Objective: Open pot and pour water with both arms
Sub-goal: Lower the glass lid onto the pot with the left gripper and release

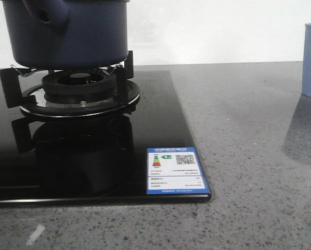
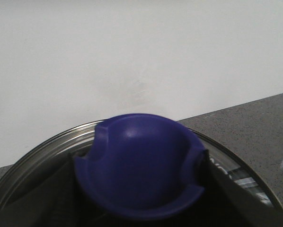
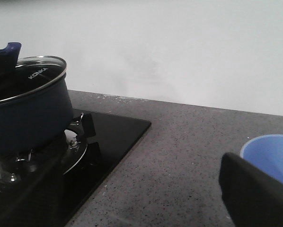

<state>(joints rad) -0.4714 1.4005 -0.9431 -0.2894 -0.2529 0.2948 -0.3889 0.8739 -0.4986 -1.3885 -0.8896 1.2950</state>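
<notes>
Pot (image 1: 67, 31) sits on the burner (image 1: 80, 88) of a black glass hob (image 1: 160, 120), handle stub w/ hole facing the front cam. Glass lid (image 3: 39, 75) w/ metal rim is on the pot, blue knob (image 2: 141, 165) on top of the lid. Left gripper: dark fingers (image 2: 226, 189) on both sides of the knob, right up against it, but contact is hidden, so can't tell if pinching. Right gripper: two dark fingers (image 3: 255, 194) in view, one just beside the cup (image 3: 271, 156), open. Cup stands on grey counter (image 1: 249, 130), well apart from the pot, off the hob. Energy label (image 1: 175, 171) on the hob's near corner.
</notes>
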